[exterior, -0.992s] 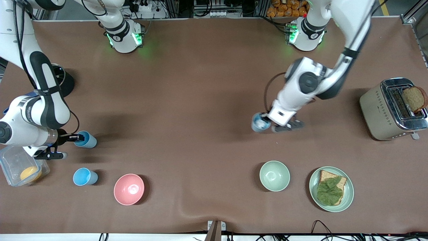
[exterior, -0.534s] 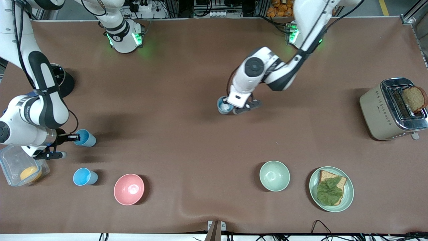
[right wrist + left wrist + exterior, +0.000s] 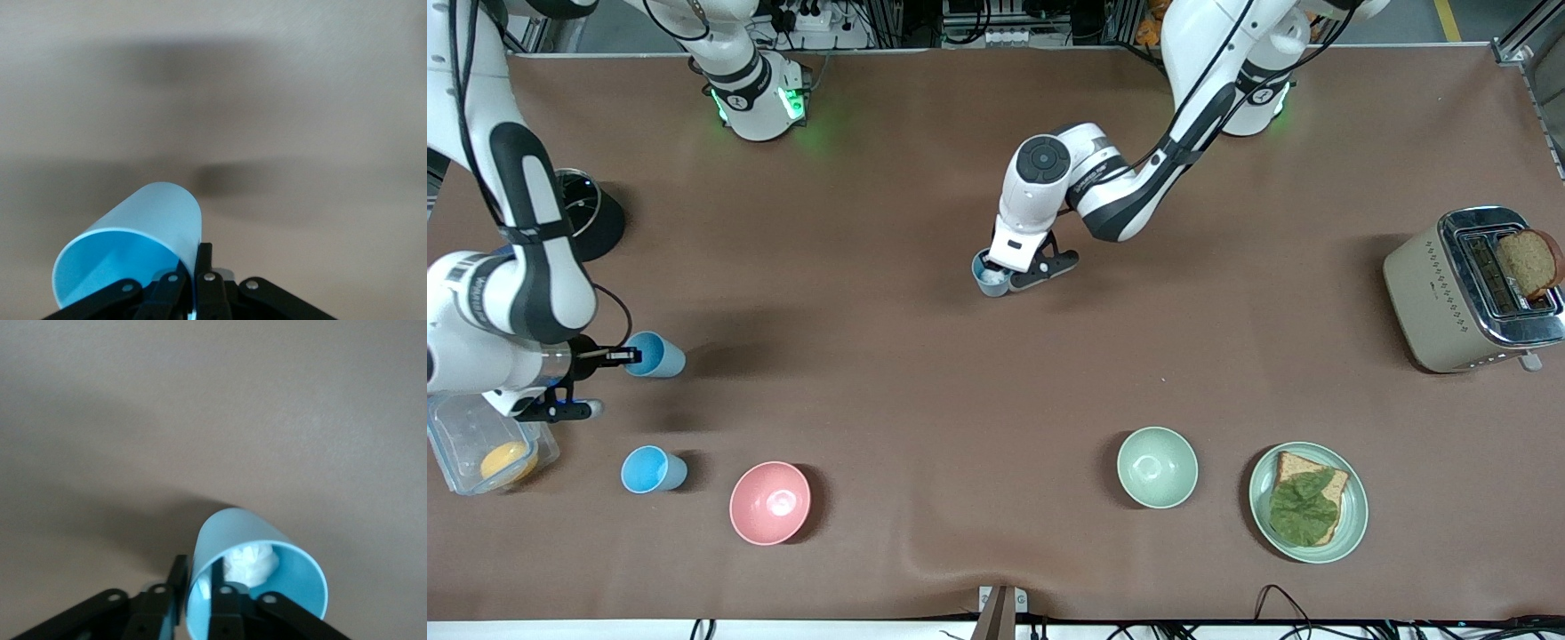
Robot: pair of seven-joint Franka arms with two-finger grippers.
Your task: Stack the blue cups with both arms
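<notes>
I have 2 grippers, and only the right one holds a blue cup up in the air.

My left gripper (image 3: 1021,269) is over the middle of the brown table (image 3: 925,373). It is letting go of the rim of the cup with white stuff in it (image 3: 990,274). In my left wrist view, 1 finger (image 3: 225,608) is inside that cup (image 3: 257,577) and the other finger is outside, so the cup wall sits between them. The white crumpled stuff (image 3: 250,561) lies at the bottom of the cup.

My right gripper (image 3: 596,382) is over the right arm's end of the table. It pinches the rim of the tilted cup (image 3: 656,355). In my right wrist view, my fingers (image 3: 203,280) are squeezed on the edge of that cup (image 3: 133,257), and its open mouth faces the camera.

A 3rd blue cup (image 3: 651,468) stands alone on the table, nearer to the front camera than where my right gripper hangs. It is just beside the pink bowl (image 3: 770,502). A clear box (image 3: 476,442) with something orange in it sits close to my right arm.
</notes>
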